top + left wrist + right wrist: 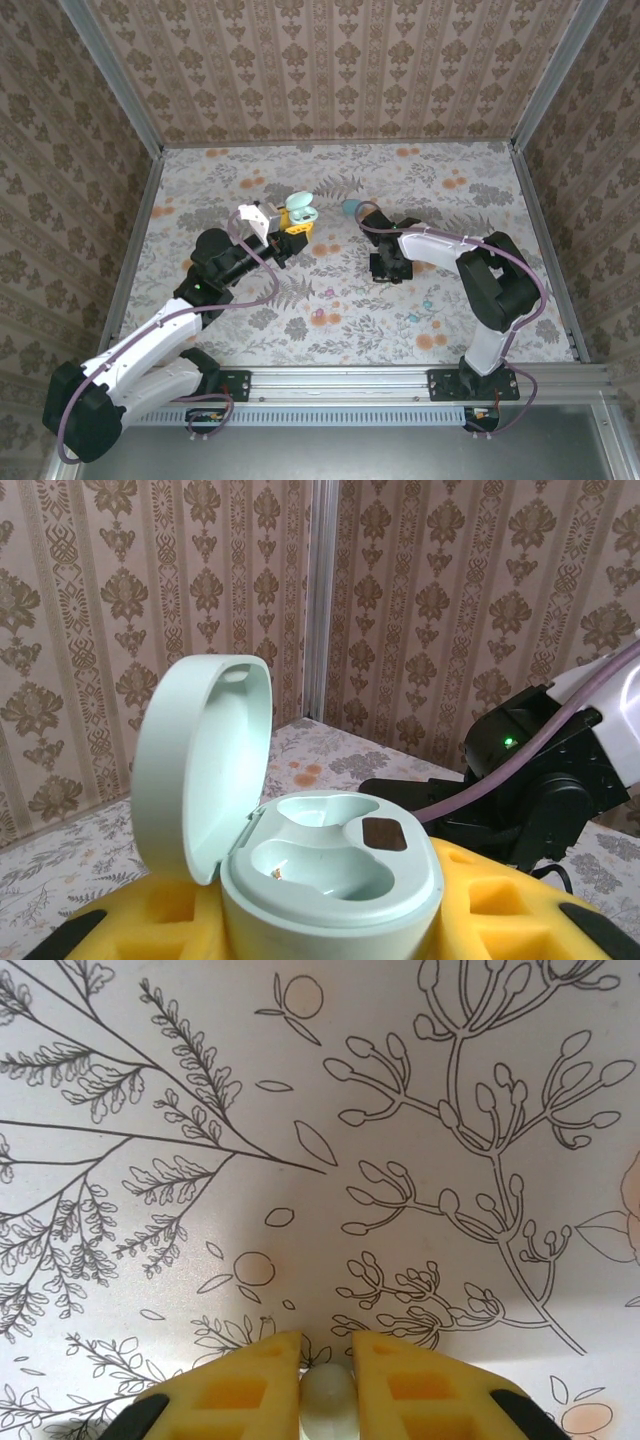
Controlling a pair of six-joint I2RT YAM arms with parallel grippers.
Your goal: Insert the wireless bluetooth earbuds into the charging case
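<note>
- Grips in the left hand [292, 223] an open mint-green pebble-shaped plastic charging case [330, 875], lid [200, 765] tipped back, wells facing up and seemingly empty.
- Pinches in the right hand [326, 1345], fingers narrow, a tiny pale glossy plastic earbud [325, 1392].
- Sits right of the case, apart, low over the flowered cloth [420, 1110]; likely needs a leftward carry to the wells.

Open desk [420, 1110] lies ahead of my right pincer [327, 1350], an earbud [327, 1392] filling its gap; held in my left pincer [293, 222], the charging case's [330, 925] raised lid [200, 770] walls the wells' [320, 868] left side.
</note>
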